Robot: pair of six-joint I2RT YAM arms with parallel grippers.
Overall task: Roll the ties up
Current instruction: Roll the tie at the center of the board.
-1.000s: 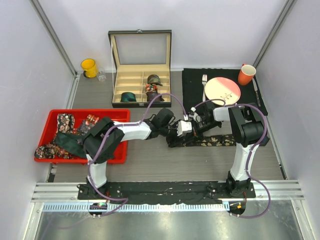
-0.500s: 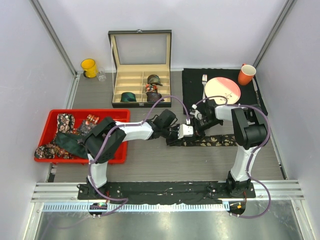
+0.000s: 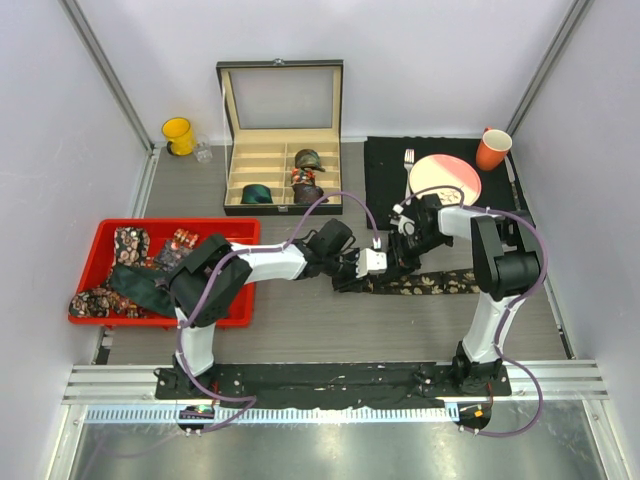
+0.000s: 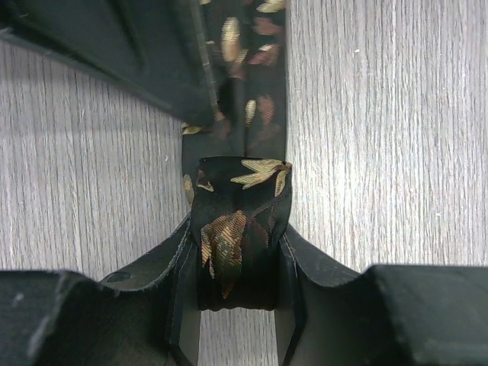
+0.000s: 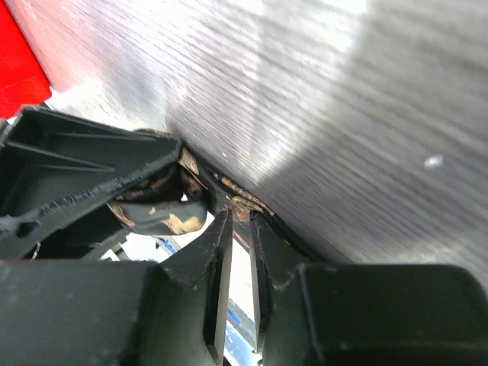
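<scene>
A dark floral tie (image 3: 430, 283) lies flat on the table, running right from the grippers. My left gripper (image 3: 377, 263) is shut on its rolled end, a small coil (image 4: 240, 221) squeezed between my fingers (image 4: 238, 255); the flat strip (image 4: 248, 84) leads away from it. My right gripper (image 3: 397, 260) meets the left one over the tie. In the right wrist view its jaws (image 5: 238, 217) are nearly closed, pinching the tie's edge (image 5: 245, 206) beside the left gripper (image 5: 84, 175). More ties (image 3: 125, 275) lie in the red bin (image 3: 150, 321).
An open tie box (image 3: 232, 120) at the back holds four rolled ties (image 3: 305, 170). A black mat (image 3: 385, 165) at the right back bears a plate (image 3: 445, 180), a fork (image 3: 408, 165) and an orange cup (image 3: 493, 149). A yellow mug (image 3: 178, 135) stands far left.
My right wrist has swung toward the back and its gripper moved slightly away from the left gripper. The left gripper has shifted slightly right with the coil. More flat tie shows at the right.
</scene>
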